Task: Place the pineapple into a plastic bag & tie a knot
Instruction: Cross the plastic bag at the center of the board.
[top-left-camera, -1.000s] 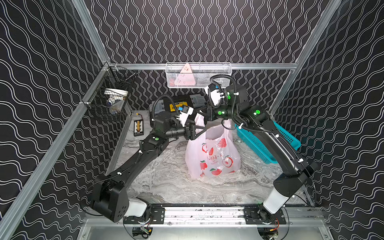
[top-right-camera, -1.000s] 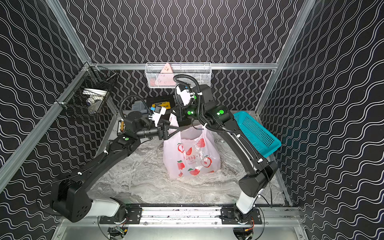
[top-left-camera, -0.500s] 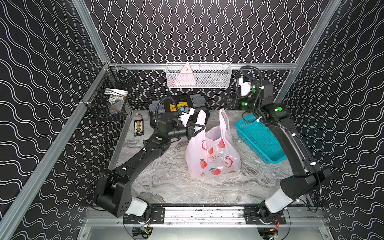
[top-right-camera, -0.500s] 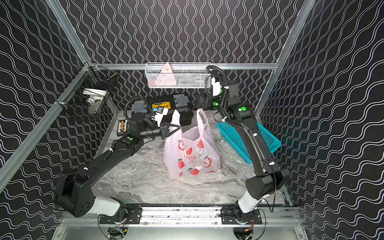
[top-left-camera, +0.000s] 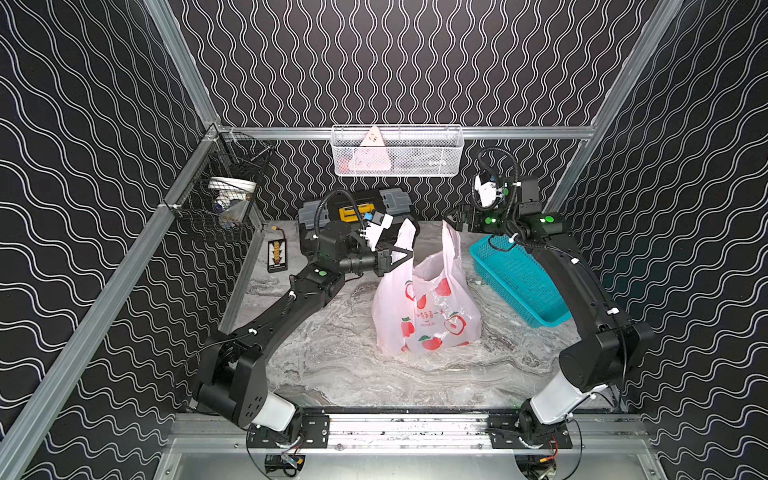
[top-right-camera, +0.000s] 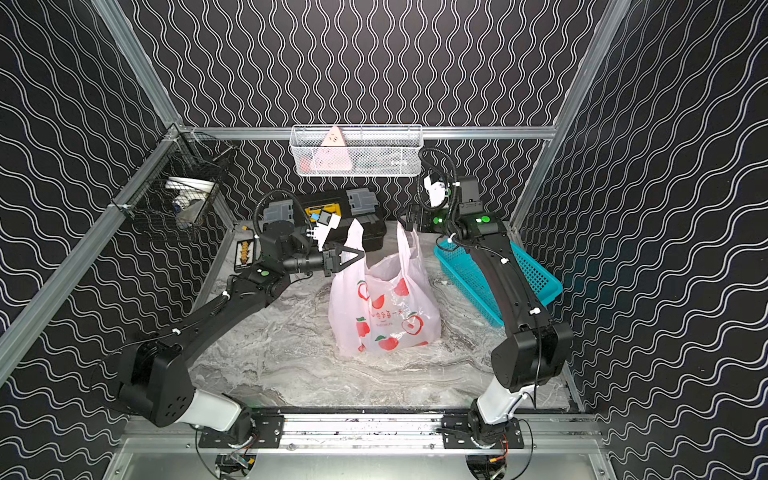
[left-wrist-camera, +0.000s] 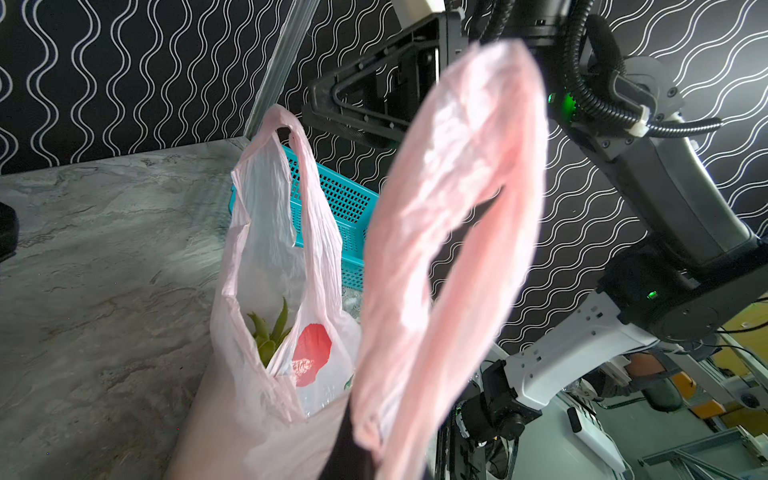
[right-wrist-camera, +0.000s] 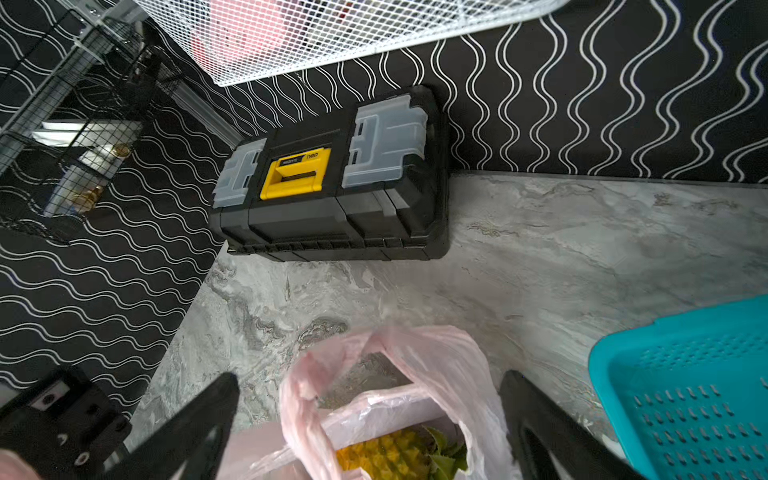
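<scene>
The pale-pink plastic bag (top-left-camera: 428, 307) stands mid-frame on the counter (top-left-camera: 340, 365), pineapple (right-wrist-camera: 386, 453) inside, not yet tied. The left jaws are clamped on one handle (top-left-camera: 408, 230). The right jaws gape apart close by the free handle (top-left-camera: 449, 249), which looks limp and may slip their closing, and a hard pull could topple the bag.

Bare tabletop (top-left-camera: 353, 374) before plastic bag (top-left-camera: 428, 316); teal basket (top-left-camera: 519, 282) close beside.

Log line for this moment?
left gripper: shut on handle of pink translucent plastic bag | right gripper: open, near other handle | yellow pineapple: inside bag | knot: not tied
</scene>
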